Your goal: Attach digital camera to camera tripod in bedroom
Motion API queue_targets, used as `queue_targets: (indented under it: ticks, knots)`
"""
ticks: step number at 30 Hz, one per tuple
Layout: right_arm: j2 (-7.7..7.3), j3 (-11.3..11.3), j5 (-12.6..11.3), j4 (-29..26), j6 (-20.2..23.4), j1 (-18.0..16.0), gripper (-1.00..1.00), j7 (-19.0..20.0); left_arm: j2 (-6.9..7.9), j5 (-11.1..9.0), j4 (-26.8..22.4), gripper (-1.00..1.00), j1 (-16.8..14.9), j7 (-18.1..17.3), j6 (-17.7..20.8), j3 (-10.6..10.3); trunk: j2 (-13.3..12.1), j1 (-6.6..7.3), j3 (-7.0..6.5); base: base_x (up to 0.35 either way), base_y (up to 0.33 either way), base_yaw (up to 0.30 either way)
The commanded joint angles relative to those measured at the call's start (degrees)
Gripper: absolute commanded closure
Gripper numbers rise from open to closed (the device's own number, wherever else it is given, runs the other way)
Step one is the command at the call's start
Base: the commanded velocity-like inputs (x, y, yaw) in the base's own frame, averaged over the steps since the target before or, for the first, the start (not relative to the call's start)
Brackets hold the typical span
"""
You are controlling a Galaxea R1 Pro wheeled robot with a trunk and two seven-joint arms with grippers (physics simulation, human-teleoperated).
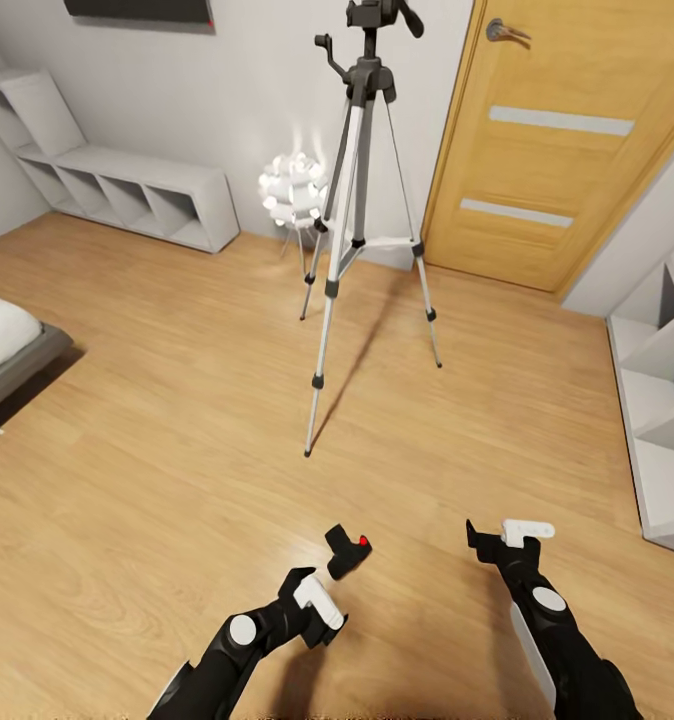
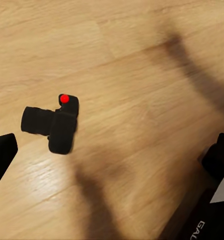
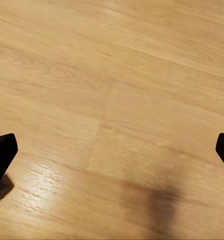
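**Picking the camera up off the floor**

We judge the step in hand to be the pickup. The camera [image 1: 347,551] lies on the wood floor [image 1: 157,470], just ahead of our left gripper [image 1: 312,598] and well short of the tripod [image 1: 362,200], which stands farther off near the door [image 1: 567,140].

In the left wrist view the camera [image 2: 52,123] rests on the boards with its red button [image 2: 65,98] showing. Both left fingers [image 2: 2,155] stand wide apart and hold nothing, and the camera sits off toward one finger, not between the two.

So we should first shift the left gripper sideways until the body lies midway between the fingers, then lower and close across the body, not the stubby lens.

Our right gripper [image 1: 502,535] hovers over bare floor, its fingertips [image 3: 2,152] spread and empty.
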State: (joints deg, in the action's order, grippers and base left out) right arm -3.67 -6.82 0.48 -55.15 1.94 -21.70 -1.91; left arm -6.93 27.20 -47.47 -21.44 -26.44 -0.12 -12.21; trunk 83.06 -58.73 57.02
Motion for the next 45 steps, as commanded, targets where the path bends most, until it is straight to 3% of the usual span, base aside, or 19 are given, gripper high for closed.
queue_targets:
  ticks: [1,13,37,45]
  knots:
    - [-0.01,0.07,0.05,-0.06,0.21,-0.01,-1.0,-0.2,-0.04,0.48,-0.11,-1.0,-0.01,-0.16,0.01,0.1,0.02,0.0,0.12,0.0,0.0,0.0]
    - [0.07,0.14,0.05,0.19,0.17,-0.01,-1.0,-0.2,-1.63,0.48,-1.62,-1.0,-0.01,-0.19,0.2,2.84,0.02,0.0,1.12,0.0,0.0,0.0]
    - [0.17,0.15,0.05,-0.16,0.17,-0.01,-1.0,-0.2,-1.74,0.49,-2.77,-1.0,-0.01,-0.9,-0.04,2.75,0.02,0.0,3.15,0.0,0.0,0.0]
    - [0.02,0.01,0.4,-2.53,0.17,-0.05,-1.0,-0.35,-1.73,0.48,-2.8,-1.0,-0.01,-0.9,-0.05,2.87,0.02,0.0,3.87,0.0,0.0,0.0]
